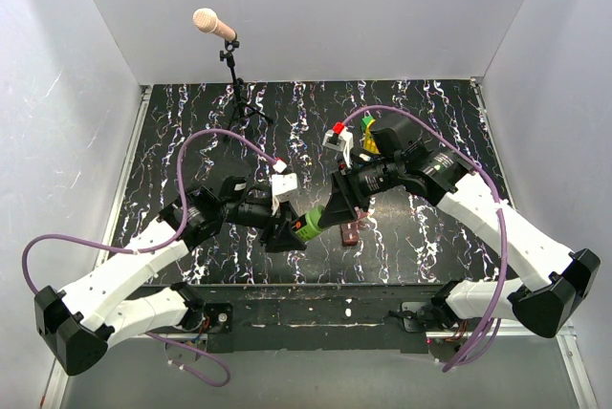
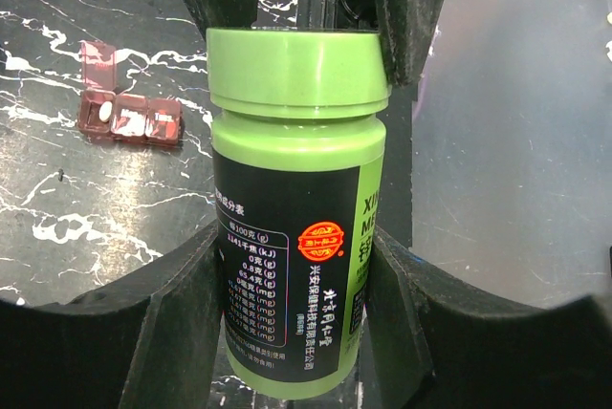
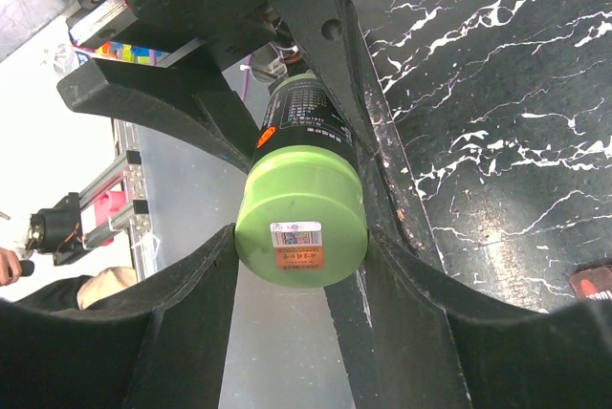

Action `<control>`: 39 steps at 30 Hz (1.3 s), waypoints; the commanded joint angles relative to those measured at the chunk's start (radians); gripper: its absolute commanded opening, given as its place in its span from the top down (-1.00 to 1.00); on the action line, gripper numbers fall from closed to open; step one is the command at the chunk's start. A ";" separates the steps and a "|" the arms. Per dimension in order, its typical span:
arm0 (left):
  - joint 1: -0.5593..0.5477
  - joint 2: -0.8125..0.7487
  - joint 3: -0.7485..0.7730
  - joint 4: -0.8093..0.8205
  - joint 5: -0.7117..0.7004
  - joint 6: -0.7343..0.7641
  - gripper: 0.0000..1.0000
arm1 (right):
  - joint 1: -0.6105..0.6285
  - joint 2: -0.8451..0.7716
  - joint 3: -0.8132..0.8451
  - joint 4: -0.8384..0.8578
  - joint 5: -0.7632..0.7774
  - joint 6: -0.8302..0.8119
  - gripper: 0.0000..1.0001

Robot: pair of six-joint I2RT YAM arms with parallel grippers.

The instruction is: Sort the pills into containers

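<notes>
Over the middle of the table, the green bottle (image 1: 308, 226) is gripped from two sides, lying roughly level. The left gripper (image 1: 290, 234) is closed partway around the labelled body. The right gripper (image 1: 332, 210) is clamped on the cap (image 3: 301, 227) from the opposite end. Each arm is reached inward from its own side, so that the wrists meet at centre.

The dark red-brown box (image 2: 129, 115) is set on the black marbled table (image 1: 191, 122) just right of the bottle. Its flap lid is raised and white pills (image 2: 131, 122) are seen in its compartments. White walls (image 1: 316, 8) enclose the left, far and right sides.

A microphone stand (image 1: 232, 75) is placed far left, and a brick stack (image 1: 369, 137) just beyond the right wrist. Marbled surface is visible outward of both arms up to the walls.
</notes>
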 commanded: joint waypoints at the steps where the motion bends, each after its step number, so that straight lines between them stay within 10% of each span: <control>1: 0.003 -0.040 0.014 0.123 0.036 -0.034 1.00 | 0.022 -0.009 0.038 0.068 -0.039 -0.005 0.35; 21: 0.003 -0.043 0.002 0.128 0.002 -0.037 1.00 | 0.031 -0.089 0.011 0.176 0.147 0.132 -0.66; 39: 0.003 -0.109 -0.087 0.356 -0.013 -0.210 1.00 | -0.010 -0.245 0.009 0.222 0.357 0.221 -0.79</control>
